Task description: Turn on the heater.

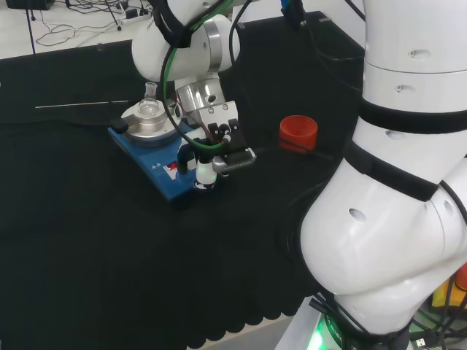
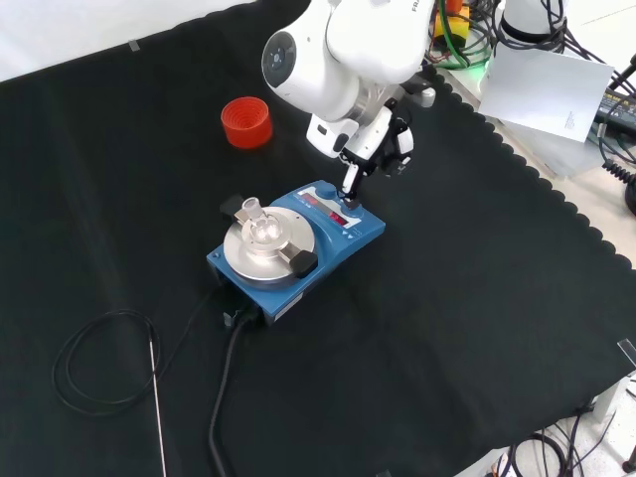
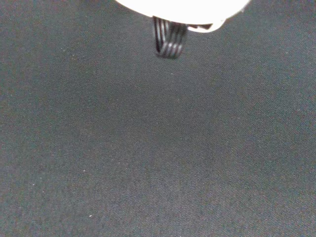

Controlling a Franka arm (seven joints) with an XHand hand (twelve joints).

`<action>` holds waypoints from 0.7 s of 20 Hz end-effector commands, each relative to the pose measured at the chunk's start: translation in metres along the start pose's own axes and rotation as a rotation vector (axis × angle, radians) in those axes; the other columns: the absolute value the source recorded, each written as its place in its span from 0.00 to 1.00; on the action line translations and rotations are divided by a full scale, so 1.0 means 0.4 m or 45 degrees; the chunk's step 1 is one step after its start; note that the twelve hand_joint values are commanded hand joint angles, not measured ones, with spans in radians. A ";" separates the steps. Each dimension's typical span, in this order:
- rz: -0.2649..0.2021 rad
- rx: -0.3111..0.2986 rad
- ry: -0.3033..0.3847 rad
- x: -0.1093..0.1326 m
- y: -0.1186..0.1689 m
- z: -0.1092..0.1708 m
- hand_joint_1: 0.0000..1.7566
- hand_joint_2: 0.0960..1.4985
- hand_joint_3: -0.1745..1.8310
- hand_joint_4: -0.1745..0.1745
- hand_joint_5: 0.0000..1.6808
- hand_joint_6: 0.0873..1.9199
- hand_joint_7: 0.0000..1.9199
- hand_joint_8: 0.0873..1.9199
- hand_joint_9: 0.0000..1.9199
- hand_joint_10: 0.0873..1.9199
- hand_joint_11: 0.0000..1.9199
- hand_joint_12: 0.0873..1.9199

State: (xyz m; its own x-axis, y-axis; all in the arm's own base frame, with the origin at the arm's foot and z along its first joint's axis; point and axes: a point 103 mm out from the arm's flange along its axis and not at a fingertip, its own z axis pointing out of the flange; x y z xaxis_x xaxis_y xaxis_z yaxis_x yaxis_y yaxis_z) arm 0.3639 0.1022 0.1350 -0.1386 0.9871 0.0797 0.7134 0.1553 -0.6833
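In the front view a thin rod (image 2: pixel 157 402) lies on the black cloth (image 2: pixel 477 328) at the near left, beside a loop of cable (image 2: pixel 75 358). Right of these, near the middle, stands the blue heater (image 2: pixel 298 248), with a small glass flask (image 2: pixel 260 224) on its round metal plate (image 2: pixel 263 253). A red ribbed ring (image 2: pixel 246 122) sits on the cloth farther off, well apart from the heater.

The hand (image 2: pixel 373 149) comes down at the heater's far right end, one finger (image 2: pixel 350 179) pointing down at a slant onto the control panel (image 2: pixel 333 209), its tip at or just above the red part there; whether it touches, I cannot tell. The other fingers look tucked back and hold nothing.

In the head view the hand (image 1: pixel 215 149) hangs over the heater's (image 1: pixel 157 164) near right corner, with the ring (image 1: pixel 298 130) to its right.
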 end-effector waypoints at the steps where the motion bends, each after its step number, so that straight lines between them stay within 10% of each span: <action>1: 0.004 0.005 0.009 -0.011 0.001 0.010 0.80 0.40 0.61 0.41 0.16 0.27 0.77 0.83 0.85 0.77 0.61 0.66; 14: -0.008 -0.102 0.015 0.004 -0.050 -0.108 0.79 0.41 0.61 0.40 0.17 0.28 0.77 0.83 0.85 0.77 0.61 0.65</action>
State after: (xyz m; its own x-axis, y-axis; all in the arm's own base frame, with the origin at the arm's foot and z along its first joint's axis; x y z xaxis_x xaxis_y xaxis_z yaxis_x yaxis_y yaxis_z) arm 0.3705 0.0989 0.1558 -0.1331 0.9871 0.0886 0.7395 0.1584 -0.6543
